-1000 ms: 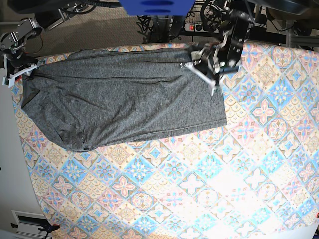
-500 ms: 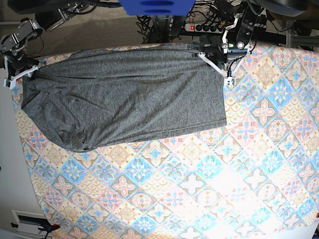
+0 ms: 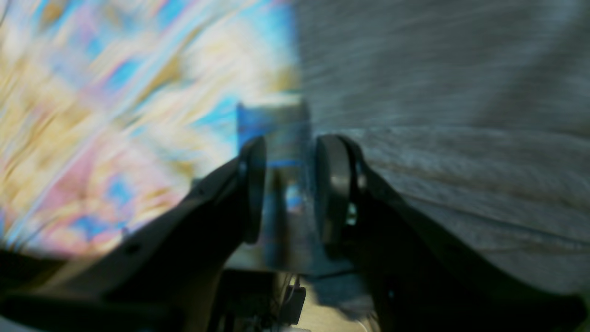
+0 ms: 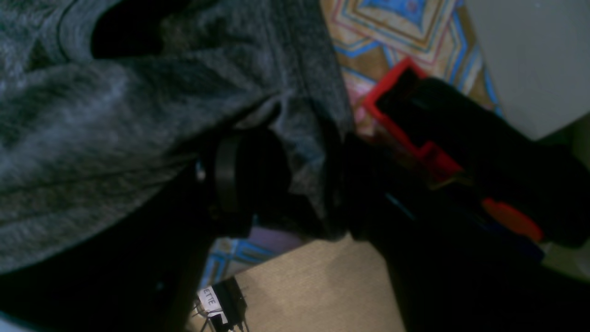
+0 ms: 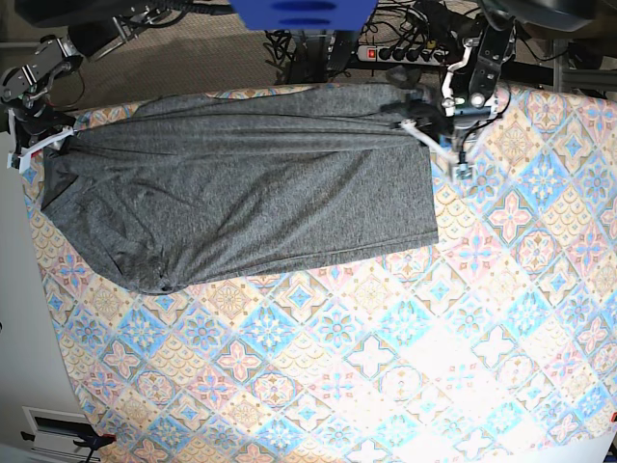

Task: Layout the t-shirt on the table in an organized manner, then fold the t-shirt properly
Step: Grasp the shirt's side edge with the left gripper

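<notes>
The dark grey t-shirt (image 5: pixel 241 193) lies spread across the far half of the table (image 5: pixel 386 367), its long side running left to right. My left gripper (image 5: pixel 429 130) is at the shirt's far right corner, near the table's far edge. In the blurred left wrist view this gripper (image 3: pixel 292 147) has its fingers (image 3: pixel 251 189) part open at the edge of the t-shirt (image 3: pixel 461 115). My right gripper (image 5: pixel 39 145) is at the shirt's far left corner. Up close, that gripper (image 4: pixel 295 166) is part open around a bunched fold of the t-shirt (image 4: pixel 92 115).
A power strip (image 5: pixel 386 53) and cables lie on the floor beyond the far edge. A blue part (image 5: pixel 299 14) overhangs the top middle. A red-and-black clamp (image 4: pixel 415 138) sits by the right gripper at the table's left edge.
My left gripper has moved right, drawing the shirt's far right corner out with it. The right arm has stayed put.
</notes>
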Motion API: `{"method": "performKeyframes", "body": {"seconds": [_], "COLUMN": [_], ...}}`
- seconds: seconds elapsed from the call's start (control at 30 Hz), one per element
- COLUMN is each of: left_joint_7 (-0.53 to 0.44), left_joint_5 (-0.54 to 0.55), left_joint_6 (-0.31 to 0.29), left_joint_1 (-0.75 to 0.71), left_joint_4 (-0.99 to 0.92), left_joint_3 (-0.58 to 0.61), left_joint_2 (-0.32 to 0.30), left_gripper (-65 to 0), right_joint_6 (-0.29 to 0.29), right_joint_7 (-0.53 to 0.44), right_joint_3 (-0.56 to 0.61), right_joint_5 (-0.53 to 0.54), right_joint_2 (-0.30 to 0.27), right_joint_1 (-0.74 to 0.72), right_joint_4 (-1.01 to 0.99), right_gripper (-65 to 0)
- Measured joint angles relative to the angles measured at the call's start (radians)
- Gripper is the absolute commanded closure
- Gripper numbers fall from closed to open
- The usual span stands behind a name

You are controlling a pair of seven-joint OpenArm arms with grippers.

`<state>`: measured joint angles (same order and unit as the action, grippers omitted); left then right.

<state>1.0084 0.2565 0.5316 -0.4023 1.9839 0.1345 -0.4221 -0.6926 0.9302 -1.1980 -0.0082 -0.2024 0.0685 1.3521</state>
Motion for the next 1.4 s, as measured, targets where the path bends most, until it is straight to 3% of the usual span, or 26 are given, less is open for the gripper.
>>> {"method": "performKeyframes", "body": {"seconds": [0.27,0.4,0.57,0.63,0.83,0.9,0.97,1.07,1.1,1.4], "left_joint_7": [-0.005,-0.007,0.001,-0.010,0.004,-0.014,0.001,-0.005,-0.002,0.005], "left_joint_5": [-0.012,-0.013,0.001,0.047,0.251,0.300,0.317,0.314,0.321,0.324], "left_joint_6": [0.000,-0.039,-0.080,-0.092,-0.214,-0.215,-0.213,-0.216,-0.215,-0.215], "left_joint_1": [-0.021,-0.014,0.006,0.023,0.052,0.067,0.083,0.136,0.154,0.175], "left_joint_4": [0.092,0.092,0.092,0.092,0.095,0.095,0.095,0.094,0.094,0.095], "left_joint_3": [-0.001,-0.006,-0.134,-0.167,-0.274,-0.277,-0.279,-0.281,-0.280,-0.279], "left_joint_2": [0.009,0.014,0.020,0.014,0.022,0.032,0.049,0.104,0.109,0.105], "left_gripper": [-18.1,-18.1,-18.1,-18.0,-17.9,-17.7,-13.9,-1.3,0.0,0.0], "right_joint_6": [0.000,0.000,0.000,0.000,0.000,-0.004,-0.004,-0.004,-0.004,-0.007], "right_joint_7": [0.000,0.000,0.000,0.006,0.019,0.027,0.026,0.023,0.024,0.024], "right_joint_3": [0.001,0.001,0.001,0.001,0.007,0.006,0.006,0.006,0.005,-0.002], "right_joint_5": [0.000,0.000,0.000,0.000,-0.004,-0.006,-0.012,-0.008,-0.009,-0.010], "right_joint_2": [0.000,0.000,0.000,0.000,0.003,0.006,0.005,0.003,0.004,0.006], "right_joint_1": [-0.002,-0.002,-0.002,-0.002,-0.038,-0.056,-0.073,-0.079,-0.076,-0.073], "right_joint_4": [0.000,0.000,0.000,0.000,-0.001,-0.003,-0.003,-0.003,-0.003,0.113], "right_gripper": [-29.3,-29.3,-29.3,-29.3,-29.3,-29.3,-29.3,-29.2,-29.2,-29.2]}}
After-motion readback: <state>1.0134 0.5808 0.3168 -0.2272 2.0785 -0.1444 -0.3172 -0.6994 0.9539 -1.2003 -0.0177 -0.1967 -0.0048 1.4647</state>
